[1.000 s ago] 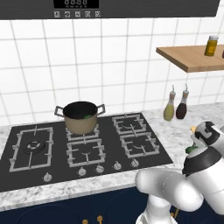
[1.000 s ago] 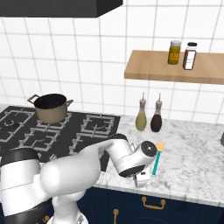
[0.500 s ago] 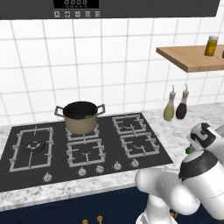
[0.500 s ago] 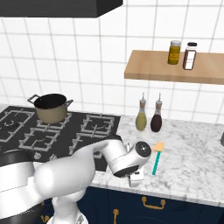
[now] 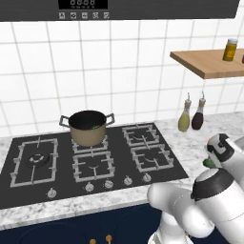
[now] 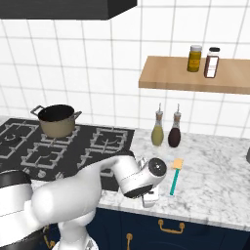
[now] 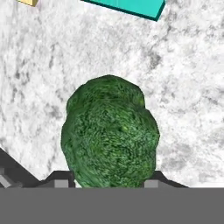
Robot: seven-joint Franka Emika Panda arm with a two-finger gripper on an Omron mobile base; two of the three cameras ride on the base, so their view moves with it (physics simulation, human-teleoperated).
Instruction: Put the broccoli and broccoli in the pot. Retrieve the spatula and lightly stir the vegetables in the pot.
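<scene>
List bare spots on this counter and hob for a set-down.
Free: marble right of the spatula, toward the right edge; the front burners before the pot. Crowded: the back wall by the two bottles, and the counter left of the spatula, where the end effector straddles a broccoli.

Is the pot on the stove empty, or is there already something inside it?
Not empty. In the left base view, a bit of green, probably a broccoli floret, shows against the dark inside of the pot.

No legible text. The control panel (image 5: 83, 5) above the hob (image 5: 90, 159) carries a digital display and a row of small white button symbols, all too small to read.
</scene>
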